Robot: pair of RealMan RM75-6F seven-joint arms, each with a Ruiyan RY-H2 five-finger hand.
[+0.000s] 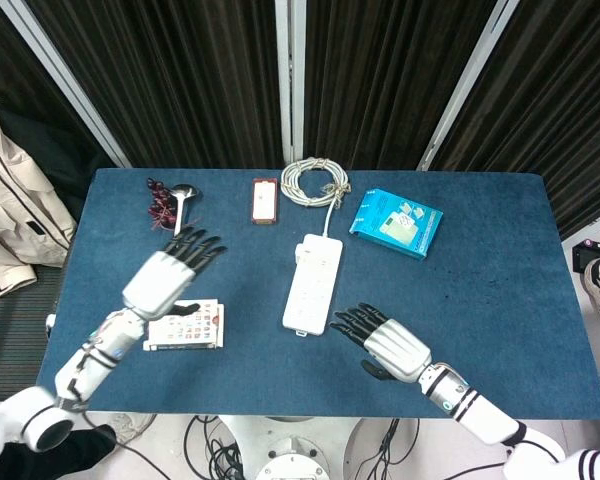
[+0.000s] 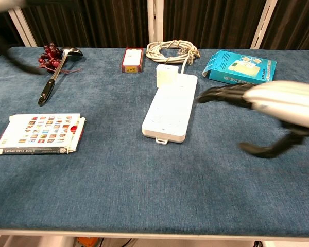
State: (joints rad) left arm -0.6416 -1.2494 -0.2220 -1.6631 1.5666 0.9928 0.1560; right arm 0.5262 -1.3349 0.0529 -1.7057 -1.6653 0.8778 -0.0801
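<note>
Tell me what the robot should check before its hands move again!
1. Left hand holding nothing: ok, its fingers are spread above the ladle handle.
2. Right hand holding nothing: ok, fingers apart beside the power strip.
3. Right hand not touching the power strip: ok in the head view, a small gap shows; the chest view is blurred.
4. Left hand touching the ladle: no, the hand is well above the handle.
5. Picture card box lying flat: ok, partly hidden under the left forearm.
6. Power strip cord out of the way: ok, coiled at the far edge of the table, away from both hands.
</note>
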